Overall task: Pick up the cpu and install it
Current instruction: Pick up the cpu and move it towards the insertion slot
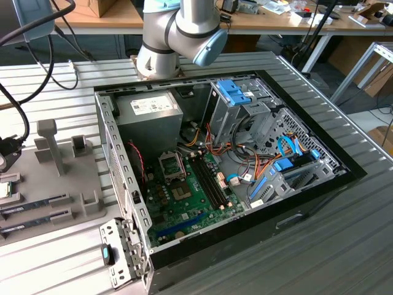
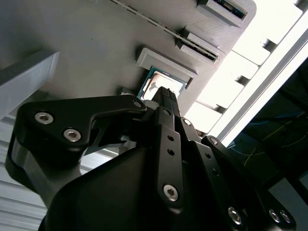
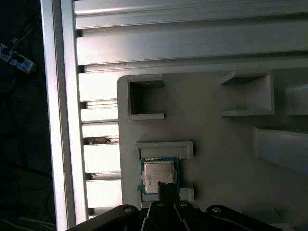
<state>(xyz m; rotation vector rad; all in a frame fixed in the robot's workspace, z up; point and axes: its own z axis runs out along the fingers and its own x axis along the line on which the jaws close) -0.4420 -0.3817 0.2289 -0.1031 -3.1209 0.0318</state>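
Observation:
The cpu (image 3: pixel 156 172) is a small square chip with a silver top and a thin green edge. It lies flat in a raised pocket of the grey fixture tray (image 3: pixel 216 144). The second wrist view shows the same cpu (image 2: pixel 160 83) in that pocket. My black gripper (image 3: pixel 166 186) hangs just over the chip's edge, shut, with nothing visibly between the fingers. Seen in the second wrist view, the gripper (image 2: pixel 166 94) points straight at the chip. The motherboard (image 1: pixel 190 196) with its dark socket frame (image 1: pixel 172 165) lies inside the open computer case.
The fixture tray (image 1: pixel 55 184) sits on the ribbed metal table at the exterior view's left, with upright posts and long memory sticks (image 1: pixel 31 203) in slots. The case (image 1: pixel 245 153) holds drive cages, cables and a power supply. My arm's base (image 1: pixel 178 31) stands behind the case.

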